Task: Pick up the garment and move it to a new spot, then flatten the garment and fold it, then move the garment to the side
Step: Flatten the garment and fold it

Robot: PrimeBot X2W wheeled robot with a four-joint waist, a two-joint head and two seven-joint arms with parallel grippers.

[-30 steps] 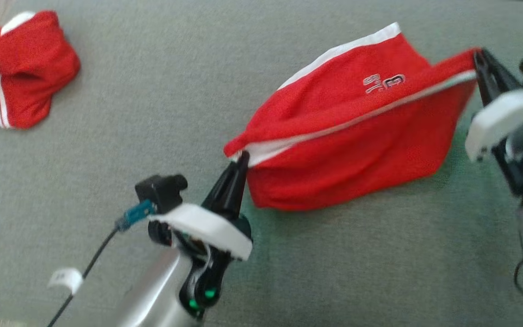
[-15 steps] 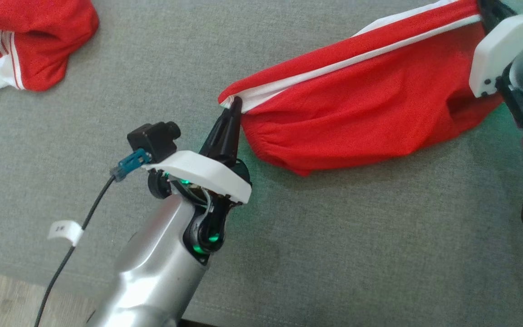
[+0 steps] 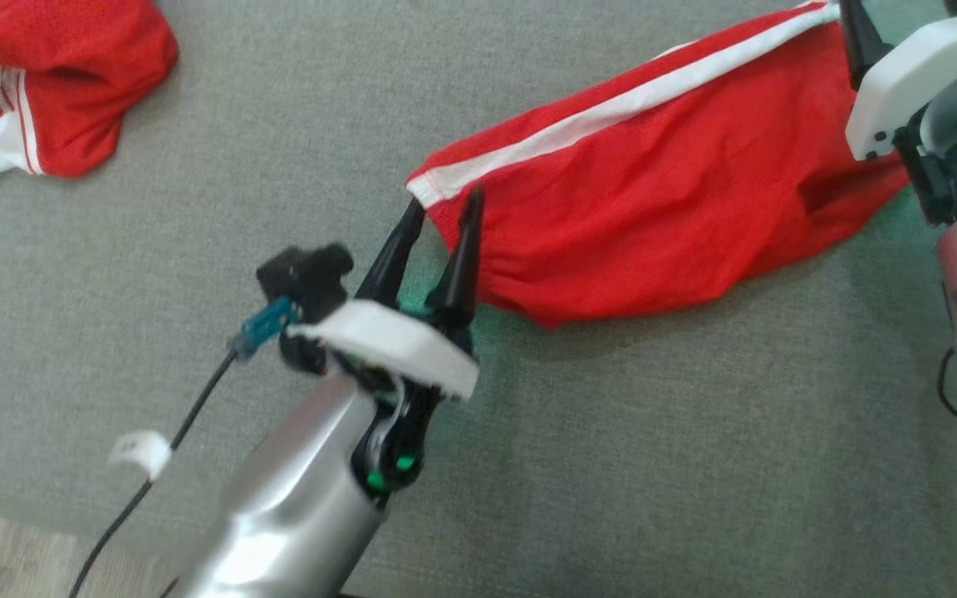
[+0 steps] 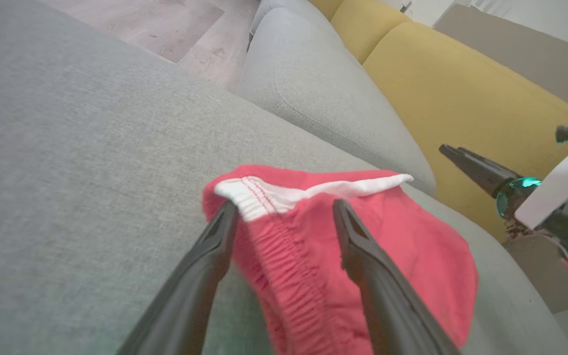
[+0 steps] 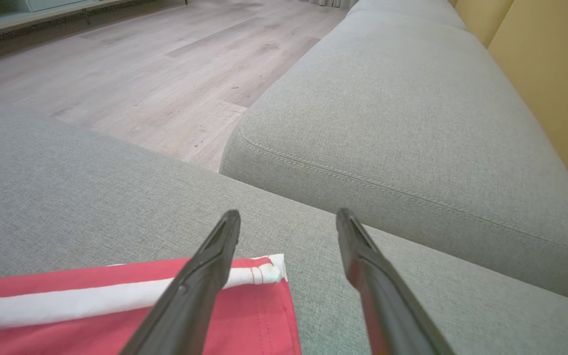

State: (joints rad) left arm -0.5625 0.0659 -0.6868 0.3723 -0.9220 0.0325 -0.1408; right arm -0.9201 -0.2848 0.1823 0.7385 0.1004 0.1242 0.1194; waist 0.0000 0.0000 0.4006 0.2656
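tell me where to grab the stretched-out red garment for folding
Its two white-striped end corners: the gathered corner with the left gripper from the near left, the flat corner with the right gripper from the right. The garment lies stretched out, leaving both corners exposed.

The garment (image 3: 653,183) is soft red knit cloth, matt, faintly meshed; its white band (image 4: 259,197) is ribbed elastic with red stitching. The couch (image 3: 196,249) under it is grey woven cloth, matt and slightly coarse; the backrest (image 4: 461,93) is yellow cloth. My left fingers (image 4: 387,305) are dark plastic, smooth and matt. My forearm (image 3: 296,515) is silvery metal with a soft gloss, capped by a white matt plastic plate (image 3: 387,345). The floor (image 5: 141,64) is pale wood plank with a low sheen
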